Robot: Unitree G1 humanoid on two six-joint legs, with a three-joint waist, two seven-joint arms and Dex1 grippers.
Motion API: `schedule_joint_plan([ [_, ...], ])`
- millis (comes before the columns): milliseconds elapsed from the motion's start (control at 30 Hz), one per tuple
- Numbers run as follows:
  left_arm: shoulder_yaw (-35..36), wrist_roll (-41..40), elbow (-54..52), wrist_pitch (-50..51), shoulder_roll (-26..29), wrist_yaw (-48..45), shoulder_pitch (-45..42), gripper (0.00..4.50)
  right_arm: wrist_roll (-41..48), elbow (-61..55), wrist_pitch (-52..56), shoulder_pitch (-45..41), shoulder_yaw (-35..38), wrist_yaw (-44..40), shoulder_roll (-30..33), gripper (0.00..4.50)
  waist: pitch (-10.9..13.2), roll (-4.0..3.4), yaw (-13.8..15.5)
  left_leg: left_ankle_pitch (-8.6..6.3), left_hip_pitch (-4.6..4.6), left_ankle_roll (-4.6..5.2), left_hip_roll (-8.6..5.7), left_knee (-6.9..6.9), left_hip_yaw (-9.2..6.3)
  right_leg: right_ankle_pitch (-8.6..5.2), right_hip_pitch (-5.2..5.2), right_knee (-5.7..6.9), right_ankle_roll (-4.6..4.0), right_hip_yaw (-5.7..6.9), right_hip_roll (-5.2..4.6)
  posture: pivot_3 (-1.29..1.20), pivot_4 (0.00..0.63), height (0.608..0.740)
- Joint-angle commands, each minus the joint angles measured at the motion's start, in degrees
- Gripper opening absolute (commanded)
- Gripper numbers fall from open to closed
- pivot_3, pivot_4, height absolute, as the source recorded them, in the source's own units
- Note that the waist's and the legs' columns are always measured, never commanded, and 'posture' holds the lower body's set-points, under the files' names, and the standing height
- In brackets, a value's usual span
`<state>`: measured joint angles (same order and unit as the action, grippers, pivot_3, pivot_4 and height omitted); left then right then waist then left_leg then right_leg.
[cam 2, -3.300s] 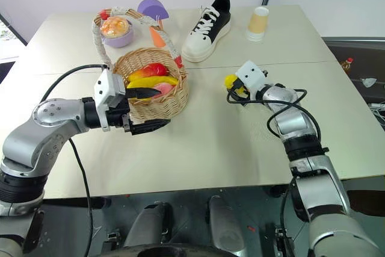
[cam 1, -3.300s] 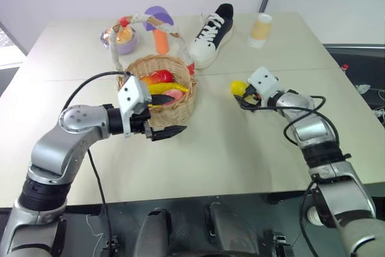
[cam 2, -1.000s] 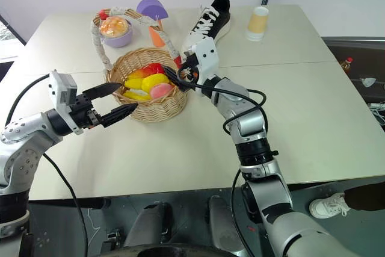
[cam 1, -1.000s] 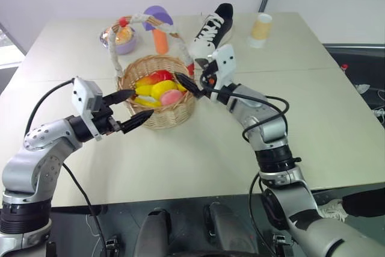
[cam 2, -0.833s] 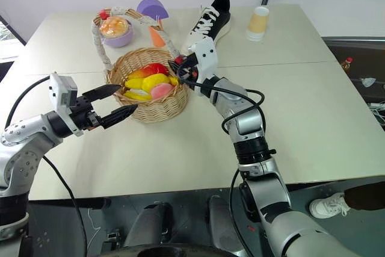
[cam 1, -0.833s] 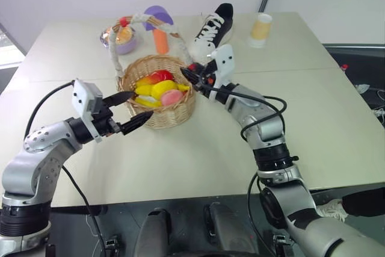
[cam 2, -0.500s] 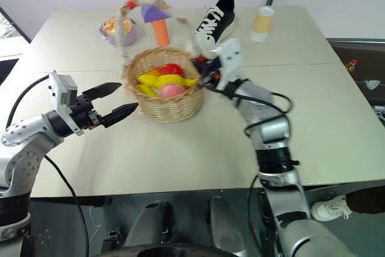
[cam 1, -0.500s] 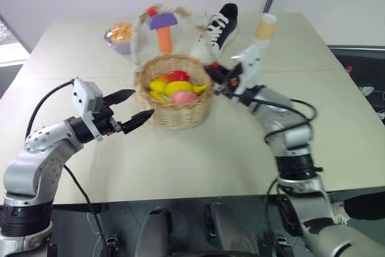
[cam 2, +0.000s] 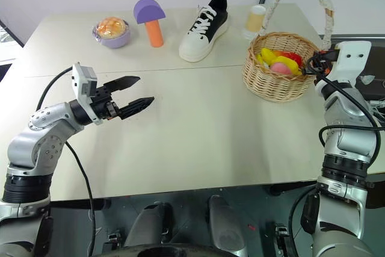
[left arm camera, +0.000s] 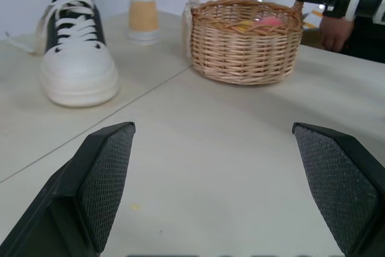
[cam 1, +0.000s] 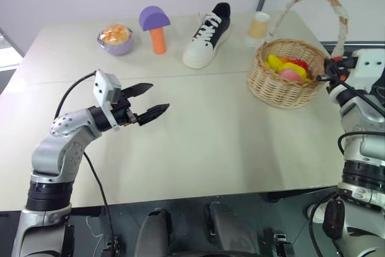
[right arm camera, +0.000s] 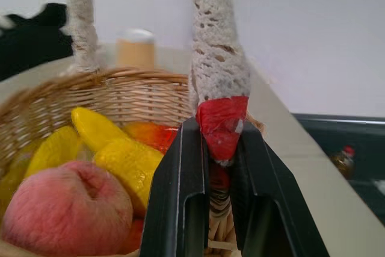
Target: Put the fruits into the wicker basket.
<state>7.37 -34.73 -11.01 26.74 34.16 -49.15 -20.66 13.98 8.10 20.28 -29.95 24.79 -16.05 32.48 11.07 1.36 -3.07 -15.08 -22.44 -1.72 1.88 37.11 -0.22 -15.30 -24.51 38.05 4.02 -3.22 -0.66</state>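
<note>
- Currently, the right gripper [right arm camera: 219,148] is clamped on the red-wrapped base of the handle of the wicker basket [cam 1: 287,82], at the table's [cam 1: 210,142] right edge.
- Fruits in the basket: peach [right arm camera: 66,209], lemon [right arm camera: 129,164], banana [right arm camera: 96,127], mango [right arm camera: 153,135].
- Left gripper [cam 1: 149,102]: fingers spread, empty, above mid-table, well apart from the basket.

Tan woven wicker basket [cam 2: 278,73] holds yellow fruits [right arm camera: 108,148] and a pink peach [right arm camera: 63,209].
</note>
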Motion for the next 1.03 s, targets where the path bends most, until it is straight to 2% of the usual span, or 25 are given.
schedule_joint_plan([
  [33, 0.0, 0.6, -0.1, -1.3, -0.2, -0.3, -1.0, 4.5, 1.8, -2.7, -1.6, -0.1, 1.5, 0.5, -0.1, 1.43, 0.0, 0.0, 0.0, 0.0, 0.0, 0.0, 0.02, 0.0, -0.03, 0.0, 0.0, 0.0, 0.0, 0.01, 0.02, 0.0, 0.15, 0.74],
  [200, -0.4, 2.0, 1.6, -0.8, -0.9, 0.7, -1.2, 4.5, 2.0, -9.0, -0.2, 4.1, 2.6, 0.4, 2.1, 3.96, 0.0, -0.01, 0.6, 0.0, -0.03, 0.0, 0.0, 0.03, -0.02, 0.0, 0.0, 0.01, 0.01, 0.01, 0.0, 0.0, 0.15, 0.74],
  [400, 2.4, 3.2, 4.5, -0.6, 0.4, 2.6, 1.1, 4.5, 7.7, -19.3, 1.4, 16.3, 5.6, -9.7, 6.1, 3.96, 0.0, -0.01, 1.0, -0.01, -0.08, 0.01, -0.03, 0.03, -0.04, -0.02, 0.02, -0.05, 0.04, 0.02, -0.06, 0.0, 0.15, 0.74],
  [567, 6.1, 4.1, 6.0, -1.4, 1.8, 4.4, 5.2, 4.5, 10.9, -25.1, 3.0, 23.1, 1.1, -17.5, 7.7, 3.96, 0.0, -0.01, 0.1, -0.02, 0.04, 0.04, 0.04, 0.02, -0.01, -0.03, 0.05, -0.03, 0.05, -0.01, 0.02, 0.0, 0.15, 0.74],
  [733, 9.1, 7.0, 6.4, -3.1, 1.9, 8.5, 10.7, 4.5, 11.5, -28.9, 3.3, 20.3, -11.4, -22.4, 4.8, 3.96, 0.0, -0.02, -0.3, -0.02, 0.11, 0.04, 0.08, 0.02, -0.1, -0.03, 0.06, 0.06, 0.02, 0.0, 0.11, 0.0, 0.15, 0.74],
  [1033, 10.1, 6.4, 2.2, -3.5, 1.6, 9.5, 15.8, 4.5, 9.9, -21.5, 1.1, 13.3, -17.1, -24.8, 2.8, 3.96, 0.0, 0.01, 1.3, -0.03, -0.05, 0.03, -0.04, 0.05, -0.07, -0.03, 0.06, -0.06, 0.05, 0.06, -0.17, 0.0, 0.15, 0.74],
])
